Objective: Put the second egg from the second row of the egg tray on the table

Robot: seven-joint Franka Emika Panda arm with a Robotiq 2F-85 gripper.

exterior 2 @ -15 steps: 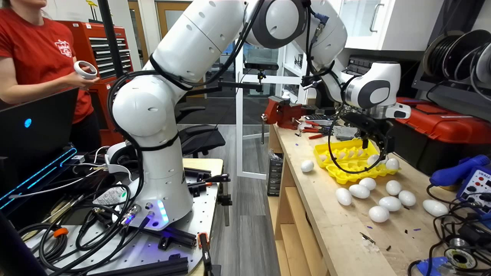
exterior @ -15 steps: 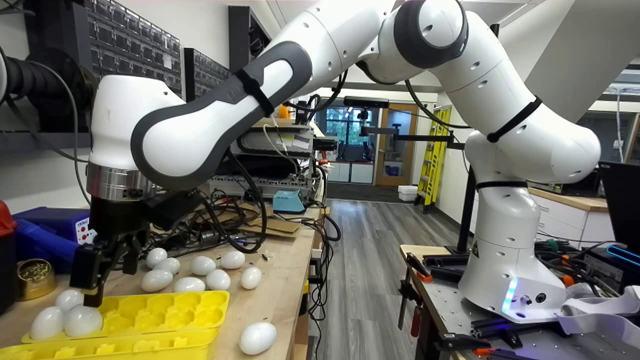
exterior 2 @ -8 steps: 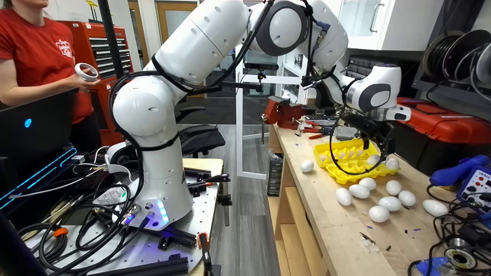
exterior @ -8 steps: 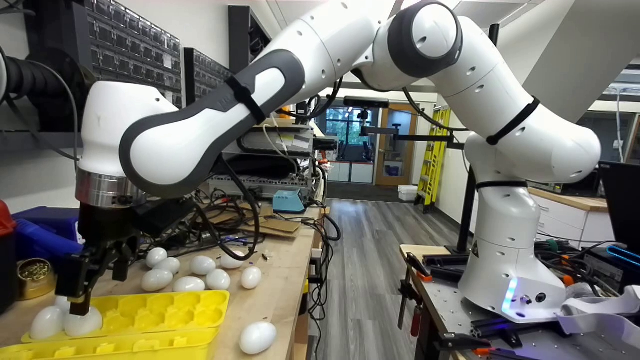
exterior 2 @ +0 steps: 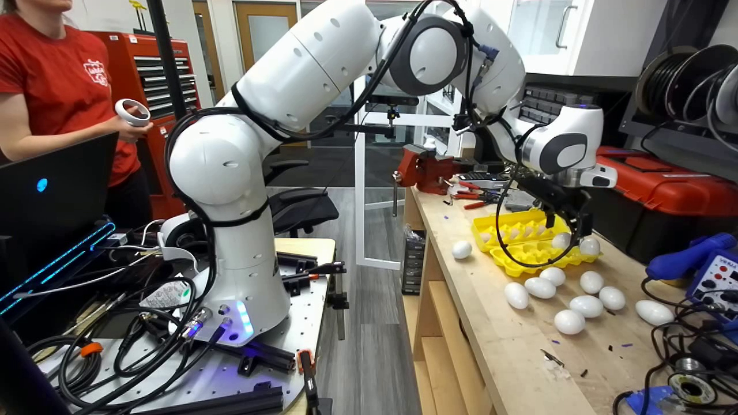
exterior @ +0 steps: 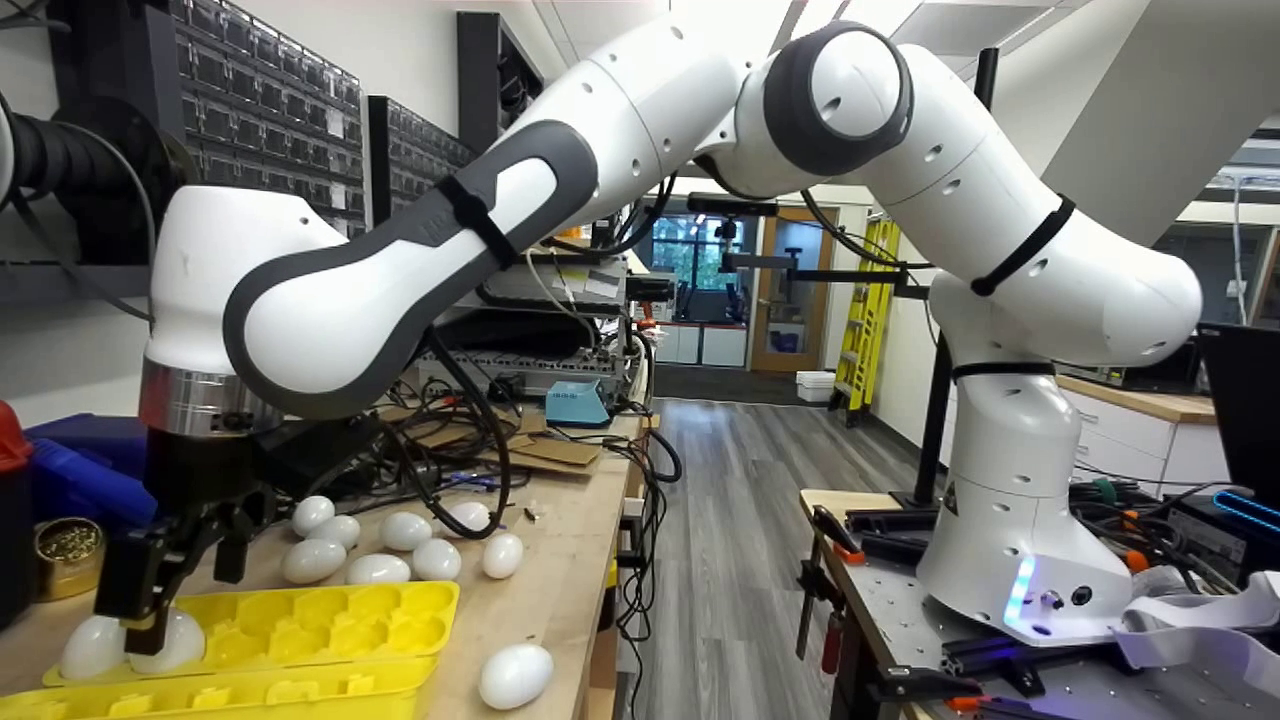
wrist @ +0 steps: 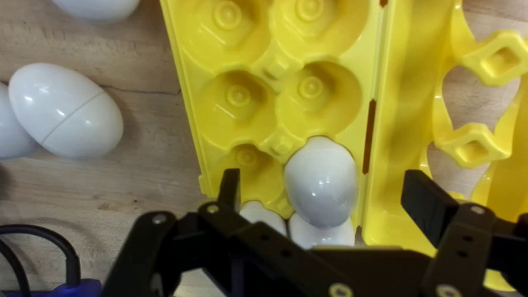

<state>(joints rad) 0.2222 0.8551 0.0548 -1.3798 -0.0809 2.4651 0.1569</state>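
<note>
The gripper [wrist: 324, 189] holds nothing, its blunt fingers [wrist: 427, 202] wide apart; between them in the wrist view, a glossy white egg [wrist: 321, 179] sits in the dimpled yellow plastic tray [wrist: 280, 144] on the wooden table [wrist: 152, 156].

An alien-head logo [exterior 2: 41, 185] glows on the laptop [exterior 2: 72, 193]; the shirt print [exterior 2: 95, 72] is illegible.

Nine white eggs [exterior 2: 586, 306] are lying loose on one wooden table [exterior 2: 519, 346], three more eggs [wrist: 321, 181] are showing in one yellow egg tray [wrist: 280, 64], one arm [exterior 2: 305, 63] is carrying one gripper [wrist: 323, 188] with two fingers [wrist: 427, 204], one person [exterior 2: 55, 86] is holding one controller [exterior 2: 132, 119], and one red vise [exterior 2: 424, 172] and one yellow ladder [exterior: 865, 315] are showing
</note>
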